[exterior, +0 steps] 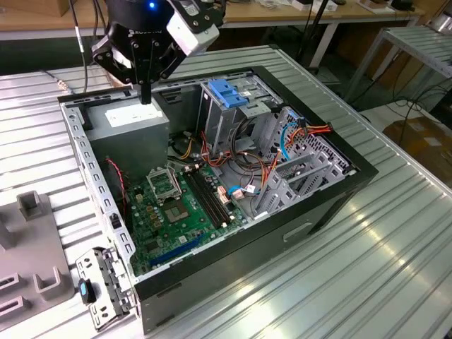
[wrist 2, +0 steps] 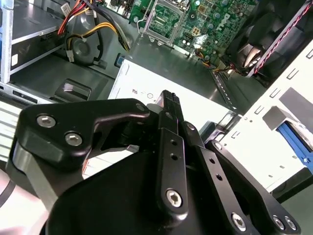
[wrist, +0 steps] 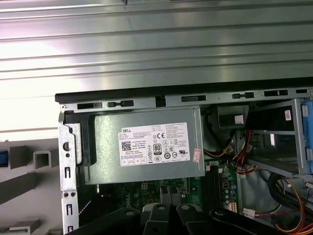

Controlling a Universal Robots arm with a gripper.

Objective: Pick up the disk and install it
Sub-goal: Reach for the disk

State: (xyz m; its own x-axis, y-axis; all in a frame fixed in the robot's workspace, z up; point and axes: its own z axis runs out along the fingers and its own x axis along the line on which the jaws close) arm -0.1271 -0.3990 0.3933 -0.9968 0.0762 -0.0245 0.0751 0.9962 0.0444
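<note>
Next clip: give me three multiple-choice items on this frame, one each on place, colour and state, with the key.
1. The tool hangs above:
A the power supply
B the motherboard
C the bare table

2. The latch atop the drive cage is:
A red
B blue
C grey

3. The case is:
A closed
B open
C wrapped

Key: A, its tip is over the labelled grey box. B, blue plastic caps the cage. B, the cables and slots inside are exposed.

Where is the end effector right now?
The end effector hangs over the grey power supply, in the far corner of the open computer case, toward the exterior view's left.
</note>
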